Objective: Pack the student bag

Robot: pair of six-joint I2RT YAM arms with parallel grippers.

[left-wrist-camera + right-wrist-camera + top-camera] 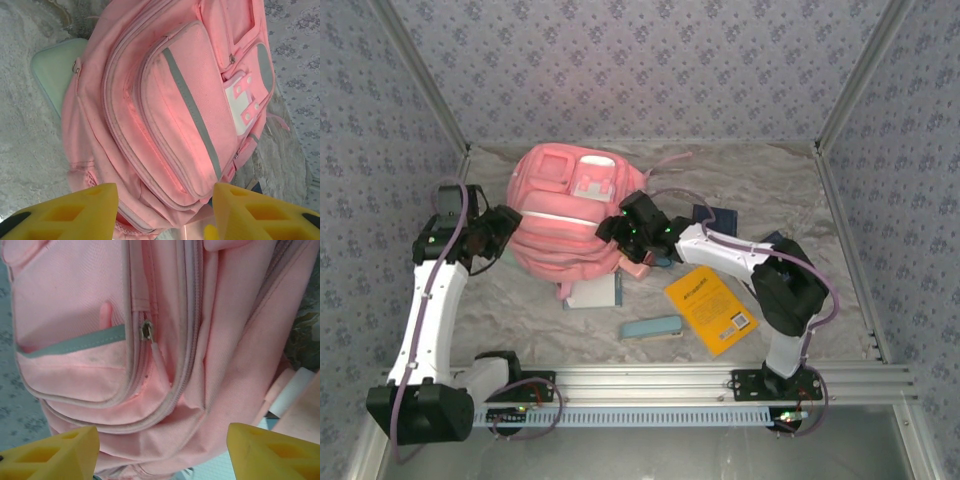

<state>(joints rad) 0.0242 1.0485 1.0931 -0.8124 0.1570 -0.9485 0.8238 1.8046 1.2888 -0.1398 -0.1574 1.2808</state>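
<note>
The student bag (565, 225), a big soft pink backpack, lies front up at the back left of the table. My left gripper (508, 232) is at its left side. In the left wrist view the yellow fingers (100, 205) stand apart, and the left gripper (165, 202) is open with the student bag (165, 100) and its edge lying between and beyond them. My right gripper (613, 228) is at the bag's right side. It is also open (162, 442), with a bulge of the student bag (75, 300) between its fingers and a zip puller (146, 331) just beyond.
A pale notebook (592, 292) pokes out from under the bag's near edge. A light blue case (652, 327) and a yellow book (712, 308) lie in front of it at right. A dark blue item (715, 217) sits behind the right arm. Patterned walls close the table in.
</note>
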